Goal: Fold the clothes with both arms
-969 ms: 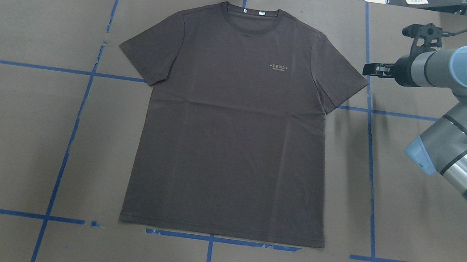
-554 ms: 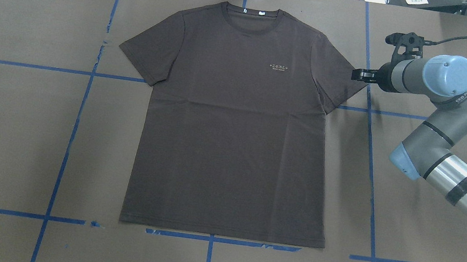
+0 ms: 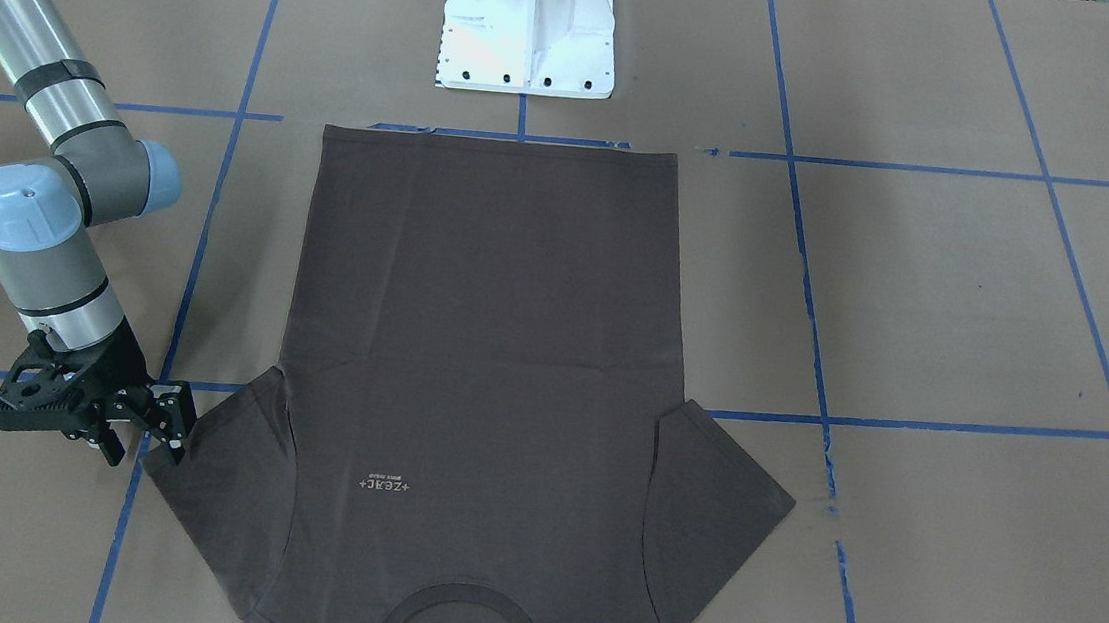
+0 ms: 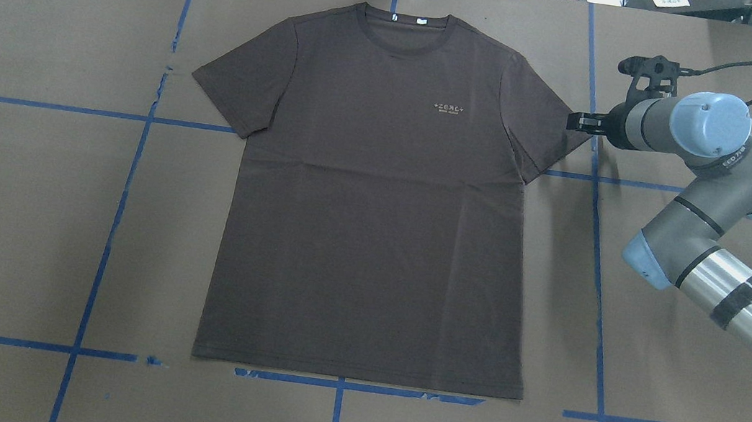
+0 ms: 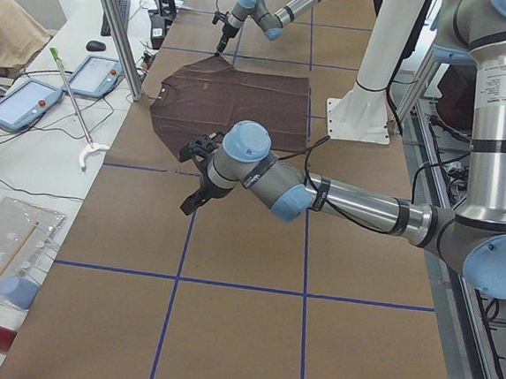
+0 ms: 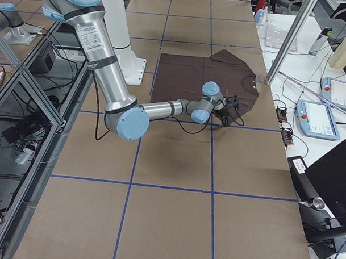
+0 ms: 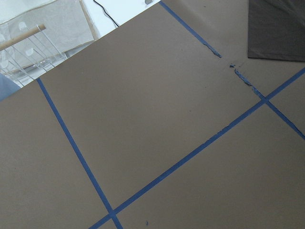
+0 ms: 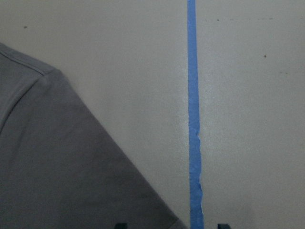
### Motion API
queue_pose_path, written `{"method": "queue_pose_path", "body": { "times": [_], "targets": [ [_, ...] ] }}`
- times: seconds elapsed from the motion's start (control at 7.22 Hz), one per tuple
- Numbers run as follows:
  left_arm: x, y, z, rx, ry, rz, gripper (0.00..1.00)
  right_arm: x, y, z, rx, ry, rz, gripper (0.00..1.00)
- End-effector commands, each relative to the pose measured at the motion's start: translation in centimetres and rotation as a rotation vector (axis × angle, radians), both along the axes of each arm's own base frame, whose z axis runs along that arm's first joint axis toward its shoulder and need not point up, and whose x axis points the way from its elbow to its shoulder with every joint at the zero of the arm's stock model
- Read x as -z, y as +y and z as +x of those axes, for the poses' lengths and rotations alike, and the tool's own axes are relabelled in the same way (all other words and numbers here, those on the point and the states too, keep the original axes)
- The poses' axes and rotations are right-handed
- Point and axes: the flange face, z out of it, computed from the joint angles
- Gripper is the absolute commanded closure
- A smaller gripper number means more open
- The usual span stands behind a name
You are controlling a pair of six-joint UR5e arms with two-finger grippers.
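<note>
The dark brown-grey T-shirt (image 4: 378,197) lies flat, front up, neck at the far edge, with pale lettering (image 4: 450,108) on the chest. It also shows in the front-facing view (image 3: 481,345). My right gripper (image 4: 585,122) hangs just above the tip of the shirt's right-hand sleeve (image 4: 561,130). It is open, and the right wrist view shows its two fingertips (image 8: 121,224) apart, one over the sleeve corner (image 8: 71,167), one past the blue tape. My left gripper (image 5: 190,203) shows only in the exterior left view, over bare paper. I cannot tell whether it is open.
The table is covered in brown paper with a grid of blue tape lines (image 4: 597,269). The white pedestal base (image 3: 529,23) stands at the robot's side of the shirt. A metal post (image 5: 116,27) and tablets (image 5: 30,99) stand past the far edge.
My right arm has lowered its gripper towards the sleeve tip. The shirt has not moved.
</note>
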Motion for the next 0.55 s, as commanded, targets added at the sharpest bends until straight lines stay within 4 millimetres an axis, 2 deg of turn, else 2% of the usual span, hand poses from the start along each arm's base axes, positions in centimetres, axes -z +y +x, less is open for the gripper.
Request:
{"method": "queue_pose_path", "body": {
  "times": [0.0, 0.42],
  "targets": [
    [-0.11, 0.05, 0.0, -0.001, -0.001, -0.001, 0.0, -0.08, -0.18, -0.66, 0.001, 0.006, -0.002, 0.31],
    [-0.13, 0.04, 0.0, -0.001, -0.001, -0.002, 0.0, -0.17, -0.01, -1.04, -0.004, 0.014, 0.002, 0.36]
  ]
}}
